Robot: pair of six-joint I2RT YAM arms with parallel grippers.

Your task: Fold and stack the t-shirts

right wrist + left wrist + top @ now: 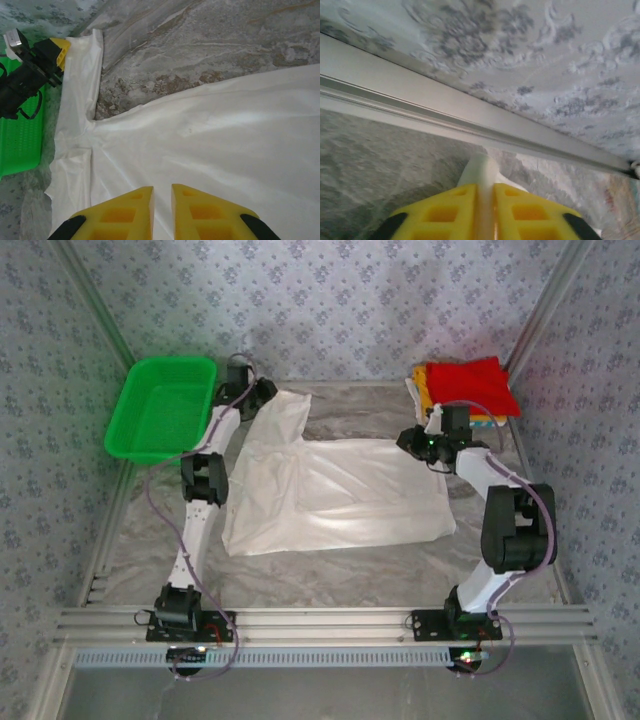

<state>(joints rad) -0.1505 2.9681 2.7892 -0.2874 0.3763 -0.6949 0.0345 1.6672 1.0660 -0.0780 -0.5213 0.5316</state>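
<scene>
From above you see the white t-shirt [330, 490] spread mid-table, with the left gripper [262, 392] at its far sleeve and the right gripper [432, 447] at its right edge, near the folded tees [468, 388]. Your left wrist camera shows the fingers [445, 212] clamped on white cloth. Your right wrist camera shows jaws nearly together over the shirt; they hold nothing.

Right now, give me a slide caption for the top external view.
Left gripper pinches a sleeve of the white t-shirt beside the green basket; right gripper at its opposite edge, folded tees behind.
</scene>
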